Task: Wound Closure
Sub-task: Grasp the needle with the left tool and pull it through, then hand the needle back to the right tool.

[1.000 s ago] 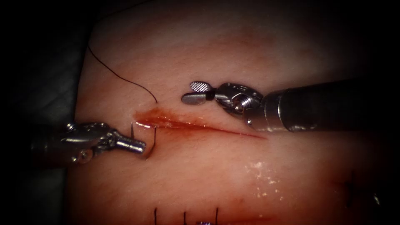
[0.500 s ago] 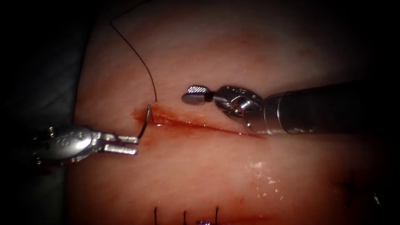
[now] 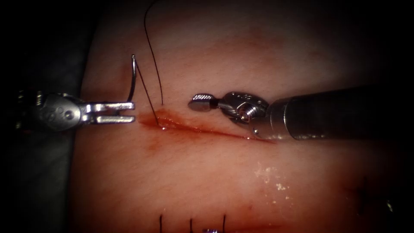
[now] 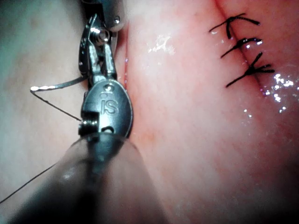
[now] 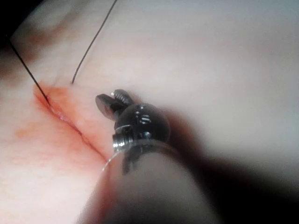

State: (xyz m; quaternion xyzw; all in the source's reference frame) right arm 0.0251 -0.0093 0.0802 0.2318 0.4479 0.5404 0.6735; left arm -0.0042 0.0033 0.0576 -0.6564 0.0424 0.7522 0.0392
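Left tool (image 3: 129, 112): jaws closed on the needle (image 3: 133, 80) near its point end; the tool sits at the left end of the cut (image 3: 202, 128), just left of it.
Needle: out of the tissue (image 3: 207, 181), clear of the surface; a second ago it was buried at the cut's left end, now it stands nearly upright above the left jaws, tail up, curve bowed to the right.
Thread (image 3: 153, 56): runs from the needle's tail down into the cut's left end; a second strand rises from the tissue just above the cut and leaves at the top.
Right tool (image 3: 202, 100): above the cut's middle, holding nothing; jaws look nearly closed, narrower than a second ago.
Key relation: the needle lies well left of the right tool, its long axis across that tool's jaws; the left arm is nearer.
Old stitches (image 4: 243, 46): three, on another cut below.
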